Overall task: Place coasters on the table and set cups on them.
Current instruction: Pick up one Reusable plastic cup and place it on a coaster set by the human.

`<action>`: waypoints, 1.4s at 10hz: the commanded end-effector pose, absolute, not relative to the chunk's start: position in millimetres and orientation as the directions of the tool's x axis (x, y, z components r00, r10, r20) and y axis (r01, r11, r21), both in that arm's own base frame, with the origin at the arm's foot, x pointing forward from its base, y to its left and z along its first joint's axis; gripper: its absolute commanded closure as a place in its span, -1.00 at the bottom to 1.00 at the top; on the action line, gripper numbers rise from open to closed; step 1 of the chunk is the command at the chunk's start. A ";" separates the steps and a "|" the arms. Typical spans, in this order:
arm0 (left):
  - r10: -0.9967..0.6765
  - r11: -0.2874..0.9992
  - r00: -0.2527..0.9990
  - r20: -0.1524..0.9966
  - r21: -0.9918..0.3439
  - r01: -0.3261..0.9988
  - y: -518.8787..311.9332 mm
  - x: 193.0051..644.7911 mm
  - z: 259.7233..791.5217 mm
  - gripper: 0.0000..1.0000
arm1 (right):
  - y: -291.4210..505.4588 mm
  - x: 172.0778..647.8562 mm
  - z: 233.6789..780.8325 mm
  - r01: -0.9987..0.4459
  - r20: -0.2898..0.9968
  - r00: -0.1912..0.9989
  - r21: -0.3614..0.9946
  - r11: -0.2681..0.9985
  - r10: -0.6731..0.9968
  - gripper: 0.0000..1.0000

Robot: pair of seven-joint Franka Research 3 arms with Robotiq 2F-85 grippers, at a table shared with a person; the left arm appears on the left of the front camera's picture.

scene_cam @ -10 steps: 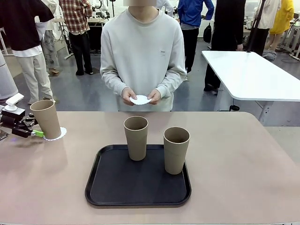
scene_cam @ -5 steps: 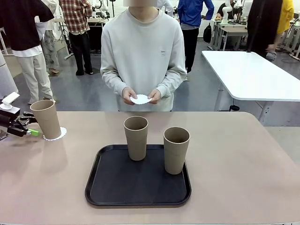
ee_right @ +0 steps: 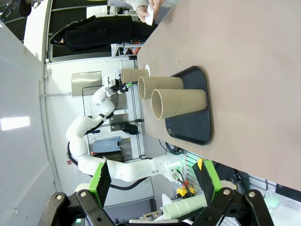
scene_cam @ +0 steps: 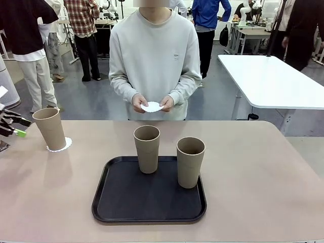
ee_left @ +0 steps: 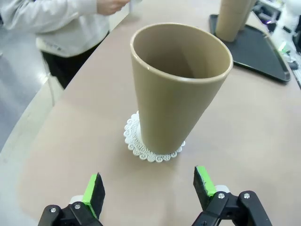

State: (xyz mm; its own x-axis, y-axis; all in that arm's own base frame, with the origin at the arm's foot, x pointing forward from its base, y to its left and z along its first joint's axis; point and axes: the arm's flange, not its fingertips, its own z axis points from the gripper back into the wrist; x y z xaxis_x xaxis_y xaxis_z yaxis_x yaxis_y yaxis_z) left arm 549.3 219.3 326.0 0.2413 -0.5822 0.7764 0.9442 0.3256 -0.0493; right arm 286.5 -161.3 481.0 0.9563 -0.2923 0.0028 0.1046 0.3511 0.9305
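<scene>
left gripper (scene_cam: pixel 22 127) jaws wide, empty, at 9 o'clock of the first cup (scene_cam: pixel 49 129), not touching. that cup upright on a coaster (scene_cam: pixel 62 145) on the table (scene_cam: pixel 253 167), 10 o'clock of the tray (scene_cam: pixel 126 205). two cups (scene_cam: pixel 147 149) upright on tray. person's hands (scene_cam: pixel 137 103) hold another coaster (scene_cam: pixel 152 107). right gripper (ee_right: pixel 155 181) jaws wide, empty

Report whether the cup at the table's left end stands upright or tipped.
Upright: the cup stands base-down on its coaster, rim level, with nothing touching it.
</scene>
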 end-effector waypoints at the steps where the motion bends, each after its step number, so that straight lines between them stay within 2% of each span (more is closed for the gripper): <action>1: -0.593 0.469 0.394 0.703 -0.097 0.878 203.9 519.1 373.1 -1.00 | -161.7 288.7 482.3 0.080 0.022 0.956 0.941 0.330 -0.293 -1.00; 2: -0.549 0.574 0.472 0.690 -0.099 0.813 193.9 509.2 395.3 -1.00 | -161.7 288.7 482.3 0.080 0.022 0.956 0.941 0.330 -0.293 -1.00; 3: -0.556 0.626 0.529 0.641 -0.096 0.774 181.2 498.9 413.2 -1.00 | -161.7 288.7 482.3 0.080 0.022 0.956 0.941 0.330 -0.293 -1.00; 4: -0.610 0.607 0.511 0.605 -0.057 0.793 170.3 489.8 433.9 -1.00 | -161.7 288.7 482.3 0.080 0.022 0.956 0.941 0.330 -0.293 -1.00; 8: -0.705 0.628 0.586 0.400 -0.033 0.778 118.9 454.1 515.3 -1.00 | -161.7 288.7 482.3 0.080 0.022 0.956 0.941 0.330 -0.293 -1.00; 12: -0.711 0.657 0.652 0.264 -0.082 0.750 74.8 427.9 537.2 -1.00 | -161.7 288.7 482.3 0.080 0.022 0.956 0.941 0.330 -0.293 -1.00; 14: -0.678 0.683 0.678 0.284 -0.098 0.724 67.4 429.1 533.5 -1.00 | -161.7 288.7 482.3 0.080 0.022 0.956 0.941 0.330 -0.293 -1.00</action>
